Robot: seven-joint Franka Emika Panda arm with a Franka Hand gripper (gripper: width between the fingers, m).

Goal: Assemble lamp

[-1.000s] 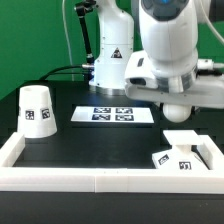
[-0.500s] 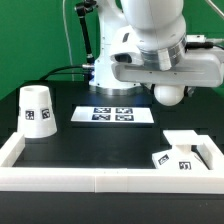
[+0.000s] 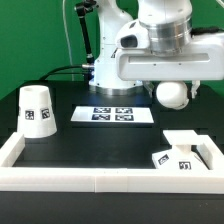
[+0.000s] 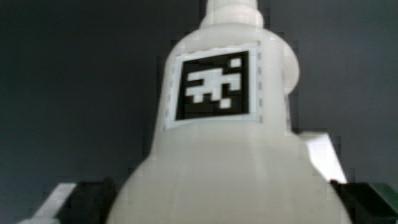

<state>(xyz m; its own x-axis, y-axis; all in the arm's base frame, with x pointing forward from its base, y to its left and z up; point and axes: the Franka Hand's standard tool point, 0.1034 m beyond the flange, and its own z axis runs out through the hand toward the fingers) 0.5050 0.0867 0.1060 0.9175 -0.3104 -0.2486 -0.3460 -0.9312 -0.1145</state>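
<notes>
My gripper (image 4: pixel 214 208) is shut on the white bulb (image 4: pixel 217 130), which fills the wrist view with its square tag facing the camera. Dark fingers (image 4: pixel 79 200) show on either side of its wide body. In the exterior view the bulb's ball end (image 3: pixel 172 94) sticks out below the wrist, held in the air above the table. The cone shade (image 3: pixel 37 109) stands on the table at the exterior view's left. The low square base (image 3: pixel 186 150) lies at the exterior view's right, inside the corner of the white wall.
The marker board (image 3: pixel 120 115) lies flat in the middle of the black table. A low white wall (image 3: pixel 90 177) runs along the front and both sides. The arm's own base (image 3: pixel 108 60) stands behind the marker board.
The wrist has risen and turned with the bulb in it. The ball end is now higher above the table. The shade and base have not moved.
</notes>
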